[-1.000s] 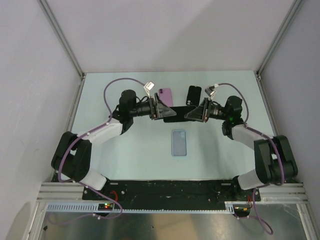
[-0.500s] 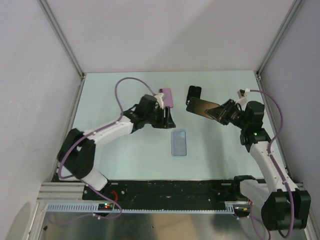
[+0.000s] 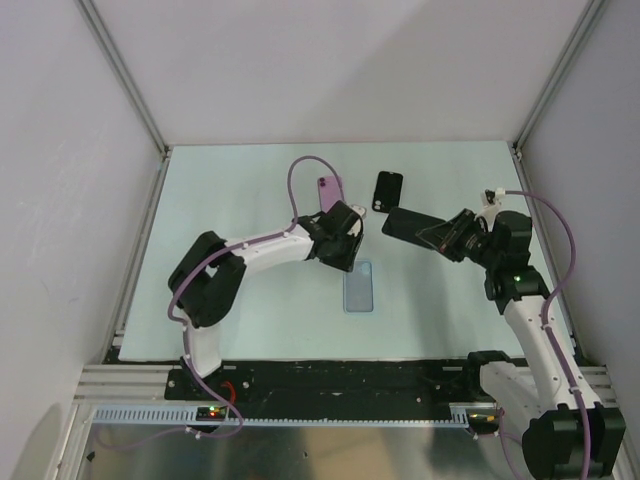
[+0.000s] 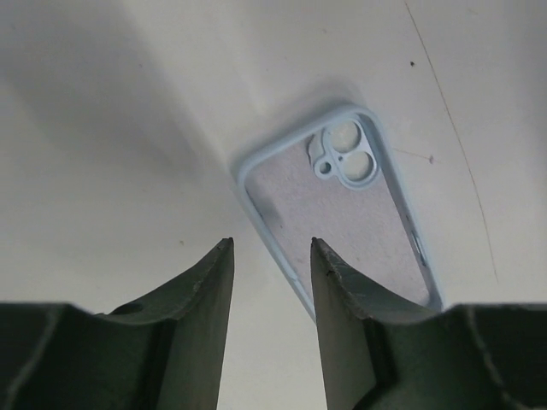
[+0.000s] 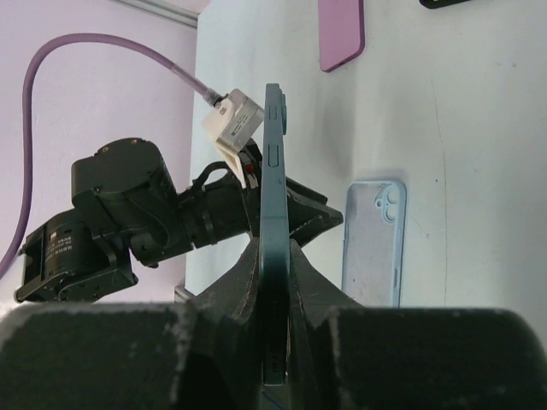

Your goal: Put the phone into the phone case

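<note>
The left tool (image 4: 269, 249) has let go of the phone (image 5: 273, 171) it shared with its partner a second ago. It has swung down to hover at the far end of the light-blue phone case (image 4: 342, 213), its jaws half-narrowed with nothing between them. The case lies flat on the desk (image 3: 280, 310), cavity up. The right tool (image 5: 273, 252) now pinches the phone alone, holding it tilted in the air well right of the case. Judging by this, the handover is done and the left tool is set to steady the case for insertion. A pink case (image 3: 331, 192) and a black case (image 3: 388, 190) lie beyond, untouched.
</note>
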{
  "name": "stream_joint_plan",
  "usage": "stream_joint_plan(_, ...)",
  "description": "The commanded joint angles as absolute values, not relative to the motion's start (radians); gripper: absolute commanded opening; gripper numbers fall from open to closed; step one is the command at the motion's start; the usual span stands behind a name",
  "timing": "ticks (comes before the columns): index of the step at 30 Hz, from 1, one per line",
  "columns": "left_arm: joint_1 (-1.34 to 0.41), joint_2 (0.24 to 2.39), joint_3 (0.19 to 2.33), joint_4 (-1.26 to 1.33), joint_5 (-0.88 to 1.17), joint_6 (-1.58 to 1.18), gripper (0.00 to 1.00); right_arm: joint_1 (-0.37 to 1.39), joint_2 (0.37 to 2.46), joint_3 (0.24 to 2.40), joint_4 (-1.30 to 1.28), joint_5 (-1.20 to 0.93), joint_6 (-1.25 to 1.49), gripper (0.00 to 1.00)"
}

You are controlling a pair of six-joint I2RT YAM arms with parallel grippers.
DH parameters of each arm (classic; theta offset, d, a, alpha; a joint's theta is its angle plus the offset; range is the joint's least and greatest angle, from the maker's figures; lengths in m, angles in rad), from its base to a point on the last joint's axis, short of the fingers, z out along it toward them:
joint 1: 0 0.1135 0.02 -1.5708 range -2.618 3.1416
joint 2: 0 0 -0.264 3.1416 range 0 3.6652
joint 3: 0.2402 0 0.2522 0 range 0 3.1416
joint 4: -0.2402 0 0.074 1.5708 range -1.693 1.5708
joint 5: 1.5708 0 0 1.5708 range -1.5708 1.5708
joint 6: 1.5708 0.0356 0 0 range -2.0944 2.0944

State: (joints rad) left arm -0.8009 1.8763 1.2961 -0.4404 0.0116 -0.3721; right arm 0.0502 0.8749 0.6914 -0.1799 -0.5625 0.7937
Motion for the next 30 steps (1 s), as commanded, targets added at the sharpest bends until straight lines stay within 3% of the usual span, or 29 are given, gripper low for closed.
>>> stream_joint_plan(1,-0.802,1.919,1.367,-0.463,-0.07,-0.34,0.44,0.047,0.827,0.707,-0.169,-0.539,0.769,0.0)
stream_joint_plan(13,-0.805,1.99,1.4,-0.465,-0.04,-0.363,0.36,0.045,0.804,0.728,-0.219,-0.523,0.75,0.0)
stream_joint_plan(19,-0.806,1.966,1.376,-0.466,-0.09,-0.458,0.12,0.045,0.788,0.73,-0.23,-0.512,0.744,0.0)
stream_joint_plan(22,-0.795,1.903,1.335,-0.466,-0.156,-0.574,0.02,0.045,0.791,0.731,-0.231,-0.51,0.747,0.0)
stream_joint_plan(30,-0.664,1.552,1.029,-0.495,-0.335,-1.187,0.0,0.112,0.832,0.732,-0.18,-0.465,0.772,0.0)
